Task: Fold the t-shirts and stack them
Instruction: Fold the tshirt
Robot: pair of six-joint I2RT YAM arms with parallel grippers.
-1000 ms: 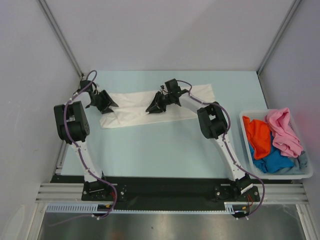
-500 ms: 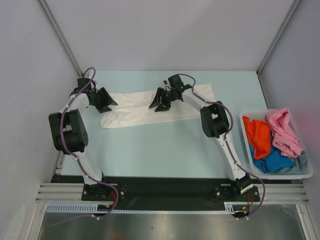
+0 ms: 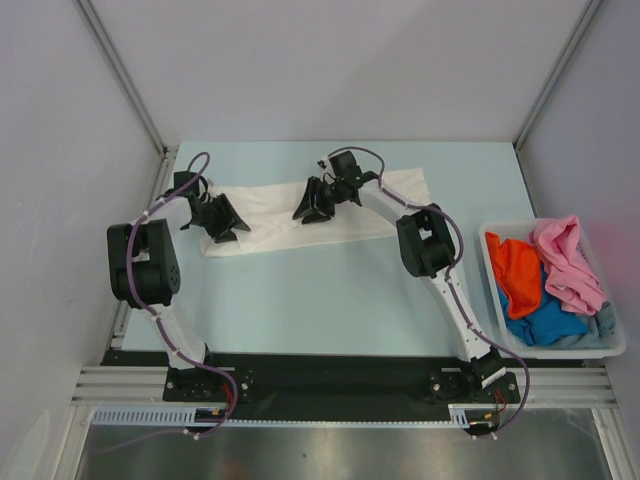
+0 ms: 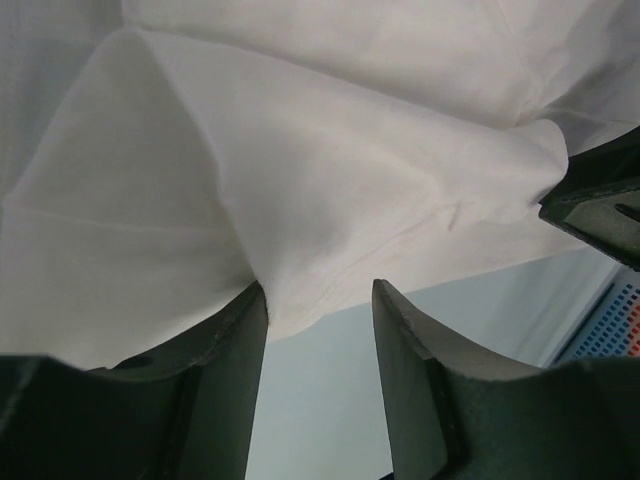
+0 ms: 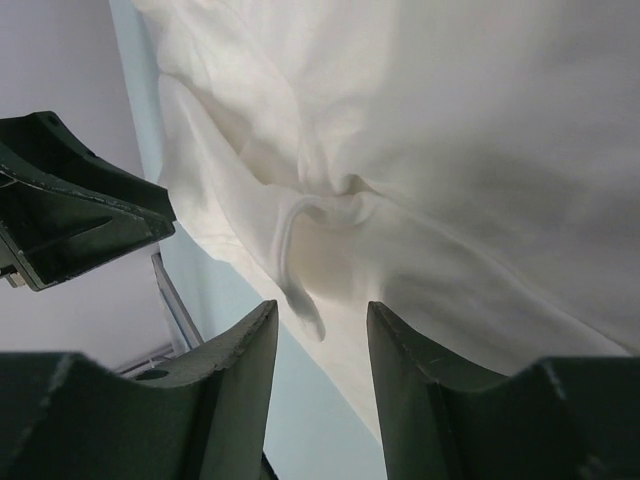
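White cotton lies in a long folded band across the far half of the table: the white t-shirt (image 3: 265, 215) runs from the far right down toward the near left, its long edges roughly parallel and its surface softly creased.

The left gripper (image 4: 320, 290) sits over the shirt's left end. Its two fingers (image 4: 225, 370) stand apart, with the pale table showing through the gap. The near hem of the cloth hangs right at the fingertips, a fold brushing the tip of one finger, but nothing is pinched between them.

The right gripper (image 5: 322, 308) hovers over the middle of the band, its jaws likewise parted and bare tabletop visible between them. Just beyond its fingertips the fabric is gathered into a small rumpled knot with a narrow loop of cloth drooping toward the near edge. The fingers do not close on it.

Each wrist view catches the other gripper at its edge, so the two are near one another along the same shirt.

The light blue table (image 3: 330, 290) carries a pale bin (image 3: 612, 345) at its right side, well apart from the white shirt. Heaped inside are an orange shirt (image 3: 512, 275), a pink shirt (image 3: 568, 262), a bright blue shirt (image 3: 550, 322) and a grey-blue shirt (image 3: 603, 322), all crumpled.
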